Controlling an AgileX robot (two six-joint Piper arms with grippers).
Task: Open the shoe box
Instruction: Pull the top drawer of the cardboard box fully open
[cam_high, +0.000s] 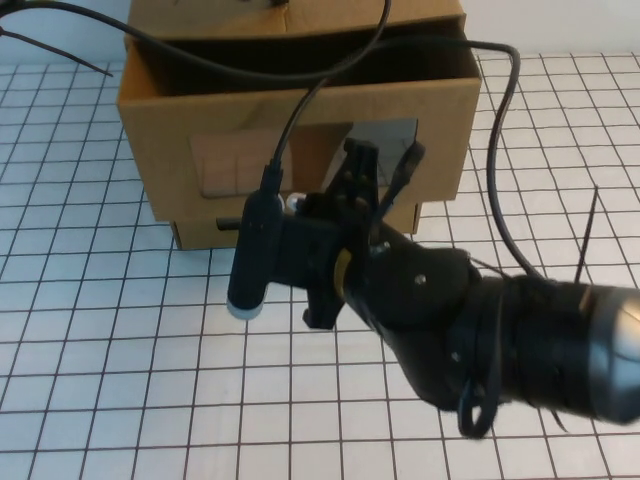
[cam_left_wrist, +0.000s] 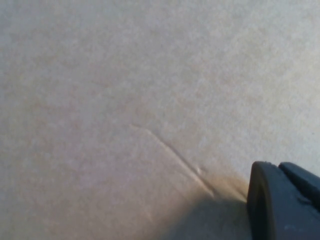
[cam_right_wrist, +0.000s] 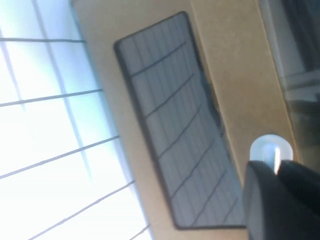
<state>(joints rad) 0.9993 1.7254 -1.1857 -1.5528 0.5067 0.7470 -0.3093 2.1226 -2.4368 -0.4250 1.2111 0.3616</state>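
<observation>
Though cable-crossed (cam_high: 460, 44), box (cam_high: 200, 110) beside both jaws

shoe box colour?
Shoe box: plain brown cardboard, best in high view. Right gripper at its front window; left gripper near cardboard.

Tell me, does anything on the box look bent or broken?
Yes. The cardboard close to the left gripper has a slanted crease, like a dent. The right gripper, shut, sits at the box by its front window.
</observation>
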